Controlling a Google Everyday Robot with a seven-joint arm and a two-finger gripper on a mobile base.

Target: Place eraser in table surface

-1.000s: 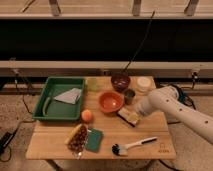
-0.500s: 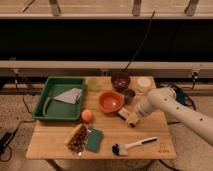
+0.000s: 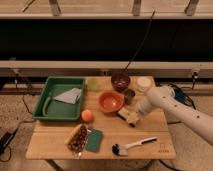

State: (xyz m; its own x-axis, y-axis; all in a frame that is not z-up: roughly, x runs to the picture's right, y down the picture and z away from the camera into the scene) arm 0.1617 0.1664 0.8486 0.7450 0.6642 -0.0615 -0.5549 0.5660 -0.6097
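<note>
Apparently the job is still at its start. The two-finger gripper (image 3: 134,116) at the tip of the white arm sits low over the middle of the table, pressed up against the small rectangular eraser with a cream top and dark base (image 3: 126,115). I cannot tell whether the gripper is clamped on the block or has let it go, since the wrist hides the contact.

The eraser itself looks level and appears to rest on the pale wooden plank table surface (image 3: 150,129), just in front of the round orange bowl (image 3: 110,101) and the small dark metal cup (image 3: 129,96). It has still to be moved.

Farther out, the white-handled, black-bristled brush (image 3: 132,146) lies near the front edge. The flat teal-green sponge (image 3: 93,140) lies well apart to the side. The green plastic tray (image 3: 42,102) holds the left end.

Against the frames from a second and half a second ago, very little differs. The arm's end has crept slightly toward the orange bowl. The eraser keeps nearly the same spot, and nothing else on the table has shifted.
</note>
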